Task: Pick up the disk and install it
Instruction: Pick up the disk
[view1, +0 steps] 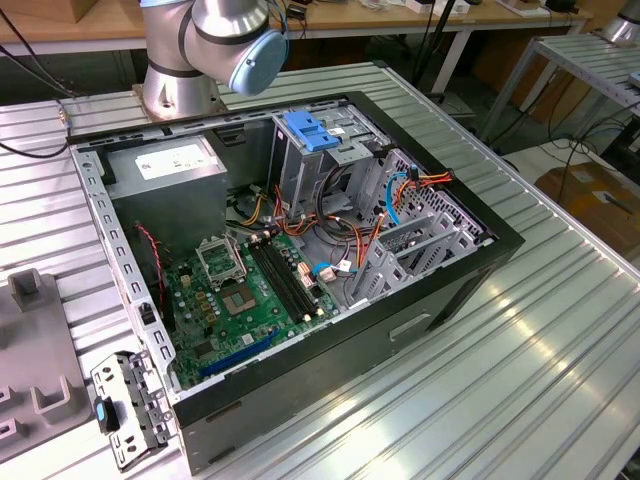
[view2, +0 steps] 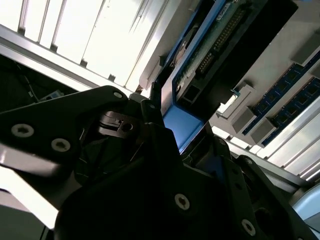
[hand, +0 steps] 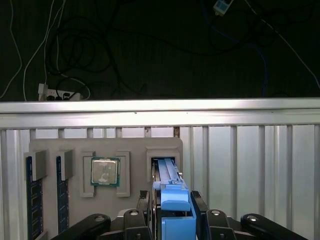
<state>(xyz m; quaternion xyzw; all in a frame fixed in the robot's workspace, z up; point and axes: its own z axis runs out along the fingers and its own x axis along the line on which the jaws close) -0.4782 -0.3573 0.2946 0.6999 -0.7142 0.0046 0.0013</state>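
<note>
Pick-up step, I judge: gripper closed on disk at blue rail, disk standing in grey tray slot. Needs straight pull, no tilt.

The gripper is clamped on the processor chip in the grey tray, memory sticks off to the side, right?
No. The gripper is clamped on the disk, by its blue rail, not the processor chip, which lies untouched beside it in the grey tray; the memory sticks are off to the side. The first wrist view shows it.
</note>
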